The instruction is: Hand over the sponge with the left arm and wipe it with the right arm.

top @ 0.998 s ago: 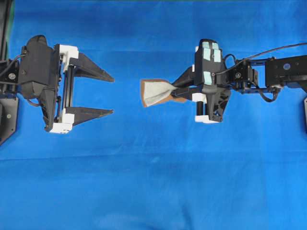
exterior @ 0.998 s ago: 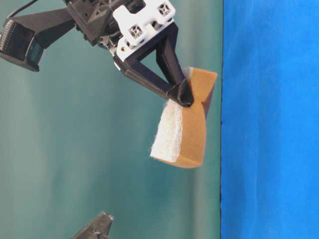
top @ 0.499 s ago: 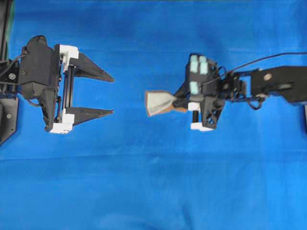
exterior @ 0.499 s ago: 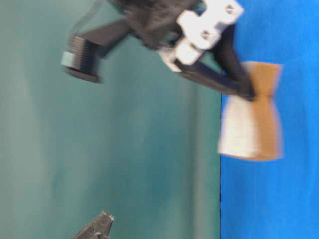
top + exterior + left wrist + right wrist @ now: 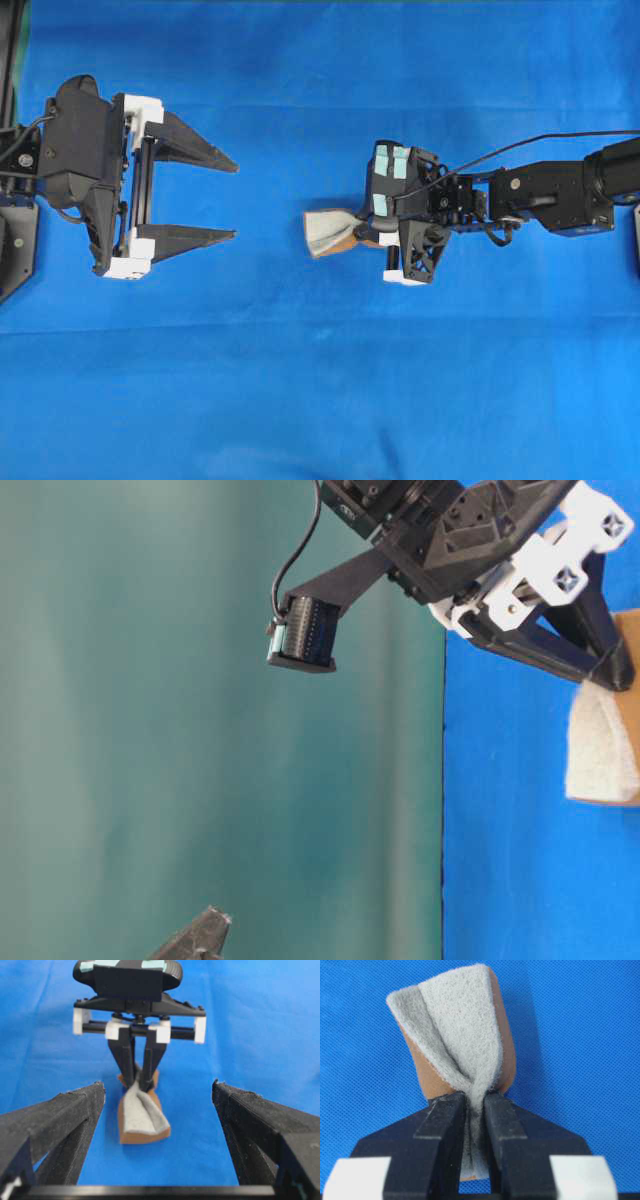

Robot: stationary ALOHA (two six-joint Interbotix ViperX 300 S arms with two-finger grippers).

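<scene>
The sponge (image 5: 330, 230), grey-white on top and orange-brown beneath, is pinched at its middle so that it folds. My right gripper (image 5: 362, 232), with teal patches on its head, is shut on the sponge and holds it low over the blue cloth (image 5: 300, 380). In the left wrist view the sponge (image 5: 142, 1115) appears to rest its front edge on the cloth. In the right wrist view both black fingers (image 5: 445, 1125) squeeze the grey layer of the sponge (image 5: 455, 1035). My left gripper (image 5: 236, 200) stands open at the left, facing the sponge from a short distance, nothing between its fingers (image 5: 65, 1115).
The blue cloth covers the whole table. The right arm (image 5: 560, 195) stretches in from the right edge with a cable above it. The left arm's base (image 5: 20, 220) sits at the left edge. A teal backdrop (image 5: 200, 730) fills most of the table-level view.
The right gripper has gone down toward the cloth with the sponge still pinched in it. The left gripper has stayed open and has not moved.
</scene>
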